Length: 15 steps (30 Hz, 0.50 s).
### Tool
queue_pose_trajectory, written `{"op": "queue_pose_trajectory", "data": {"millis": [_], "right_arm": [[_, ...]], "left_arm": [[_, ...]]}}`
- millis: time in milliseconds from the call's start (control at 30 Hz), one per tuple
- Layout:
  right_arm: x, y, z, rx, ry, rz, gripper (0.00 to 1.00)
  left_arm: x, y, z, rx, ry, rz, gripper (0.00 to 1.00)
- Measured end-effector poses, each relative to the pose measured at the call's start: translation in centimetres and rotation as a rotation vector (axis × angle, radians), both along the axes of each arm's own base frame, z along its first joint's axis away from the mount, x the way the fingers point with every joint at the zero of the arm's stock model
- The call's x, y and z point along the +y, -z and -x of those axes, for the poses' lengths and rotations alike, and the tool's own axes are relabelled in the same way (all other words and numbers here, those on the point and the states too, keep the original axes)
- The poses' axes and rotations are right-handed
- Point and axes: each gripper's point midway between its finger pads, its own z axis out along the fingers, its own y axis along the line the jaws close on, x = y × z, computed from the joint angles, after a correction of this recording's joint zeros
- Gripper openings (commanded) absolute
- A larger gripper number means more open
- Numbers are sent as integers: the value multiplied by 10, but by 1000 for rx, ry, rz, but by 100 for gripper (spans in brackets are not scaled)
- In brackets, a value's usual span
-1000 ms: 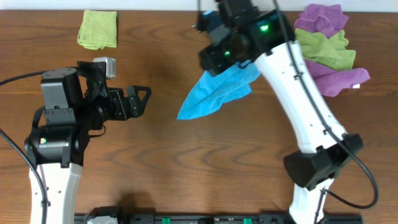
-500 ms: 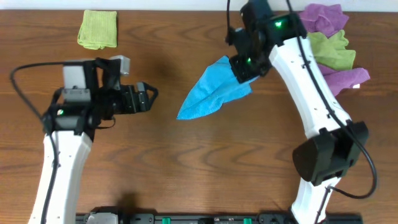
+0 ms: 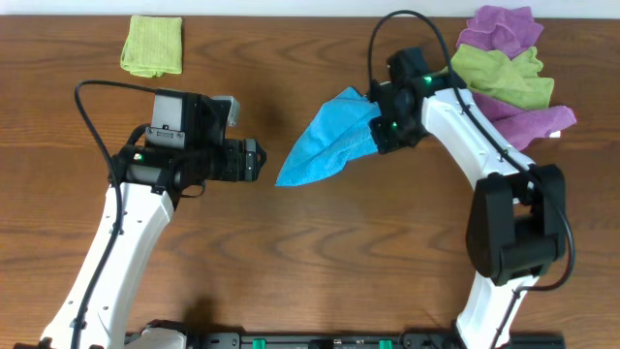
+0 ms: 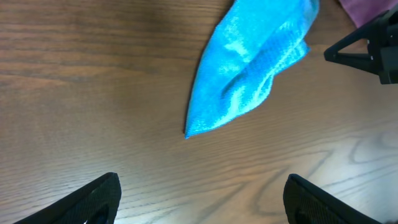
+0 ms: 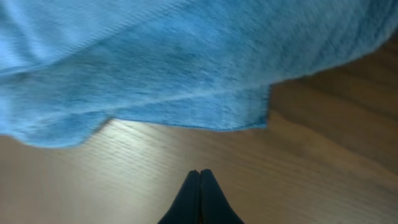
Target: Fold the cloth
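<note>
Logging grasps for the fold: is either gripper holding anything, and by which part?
Nothing is held. Left gripper open, empty; right gripper shut on nothing, beside the crumpled blue cloth.

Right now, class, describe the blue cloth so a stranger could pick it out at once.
On the wooden table, look just right of centre. The blue cloth lies there, crumpled into a wedge. It is the only blue one: the folded cloth top left is green, the heap top right purple and green.

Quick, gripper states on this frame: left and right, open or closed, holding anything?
Left gripper: jaws open wide, holding nothing.
Right gripper: jaws closed, nothing between them; the blue cloth is just ahead of the tips.
</note>
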Motion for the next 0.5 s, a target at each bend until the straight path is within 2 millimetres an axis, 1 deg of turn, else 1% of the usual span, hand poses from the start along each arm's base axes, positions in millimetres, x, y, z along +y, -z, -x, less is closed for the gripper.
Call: {"op": "queue_pose_trajectory", "data": {"millis": [67, 167, 300, 500], "right_arm": [[-4, 8, -2, -16, 9, -1, 2], [-2, 16, -7, -48, 9, -13, 2], [3, 15, -24, -126, 9, -36, 2], [3, 17, -26, -138, 8, -39, 1]], "left_arm": [[1, 0, -1, -2, -4, -6, 85], [2, 1, -2, -5, -7, -10, 85], [3, 1, -3, -6, -12, -19, 85], [4, 1, -3, -7, -14, -23, 85]]}}
